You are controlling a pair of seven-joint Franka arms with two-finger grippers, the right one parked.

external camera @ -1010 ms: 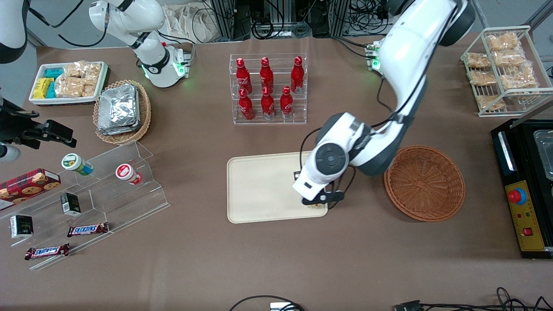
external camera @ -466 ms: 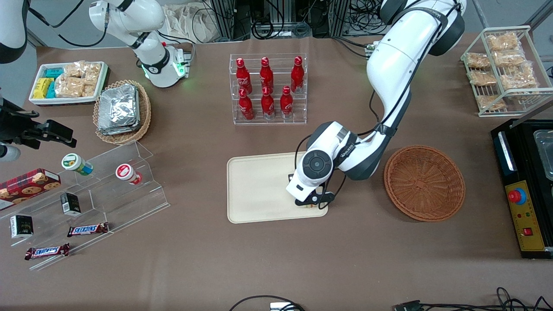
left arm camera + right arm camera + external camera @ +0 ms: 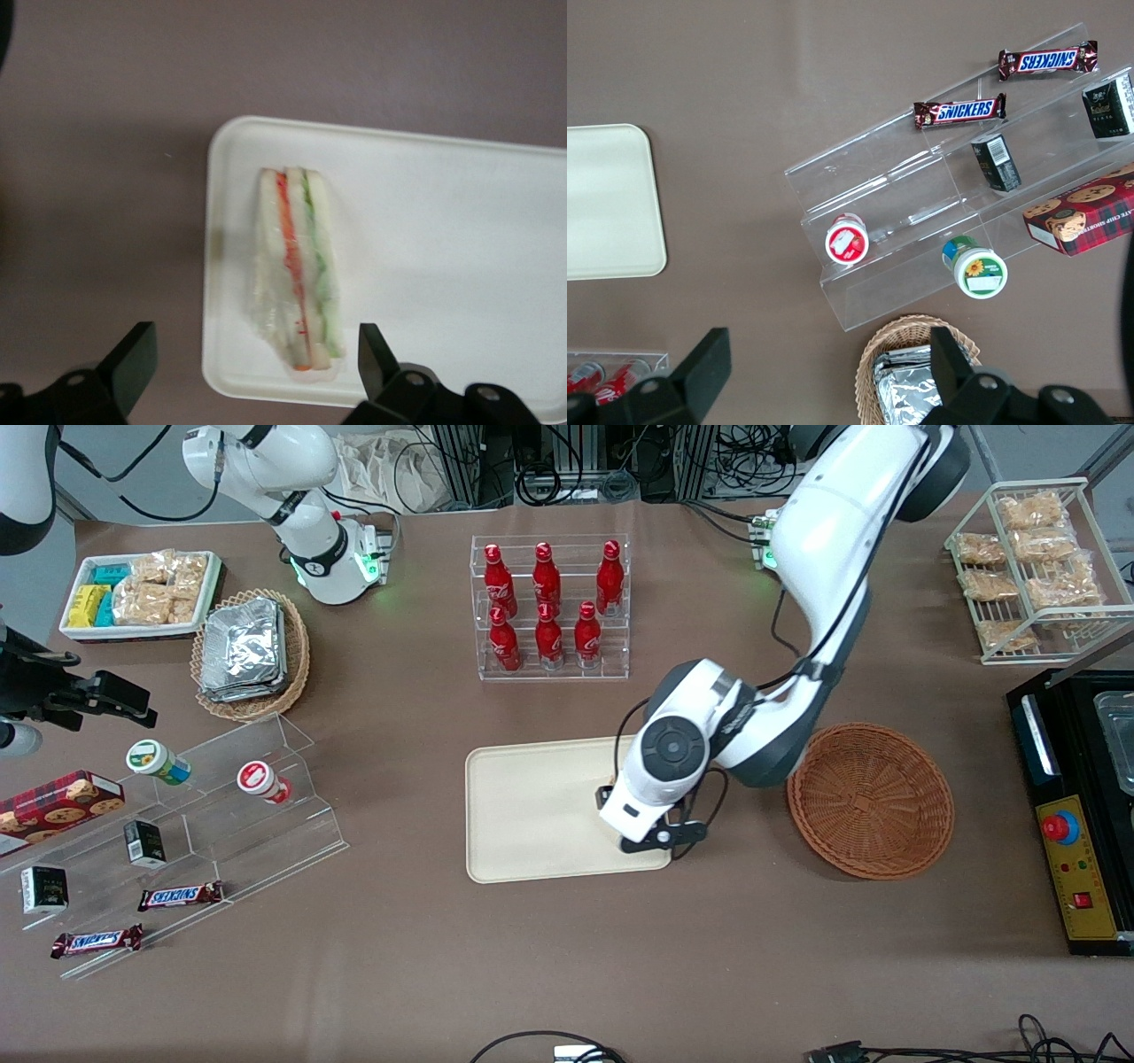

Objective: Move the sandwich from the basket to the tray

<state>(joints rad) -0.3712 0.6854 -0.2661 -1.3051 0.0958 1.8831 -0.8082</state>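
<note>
The sandwich (image 3: 297, 266), a pale wedge with orange and green filling stripes, lies flat on the cream tray (image 3: 443, 257) close to one of its corners. My left gripper (image 3: 255, 341) hovers above it, open, its black fingers (image 3: 133, 354) spread wide on either side and touching nothing. In the front view the gripper (image 3: 654, 834) hangs over the tray (image 3: 532, 815) at the corner nearest the camera and the basket, and the wrist hides the sandwich. The reddish-brown wicker basket (image 3: 870, 801) sits beside the tray with nothing in it.
A clear rack of red bottles (image 3: 549, 607) stands farther from the camera than the tray. A black control box (image 3: 1076, 815) flanks the basket toward the working arm's end. Acrylic steps with snacks (image 3: 177, 833) and a tan basket of foil packs (image 3: 251, 654) lie toward the parked arm's end.
Half a second ago the wrist had swung in over the tray; it has since drawn back toward the basket. The sliver of sandwich seen under it earlier is now covered.
</note>
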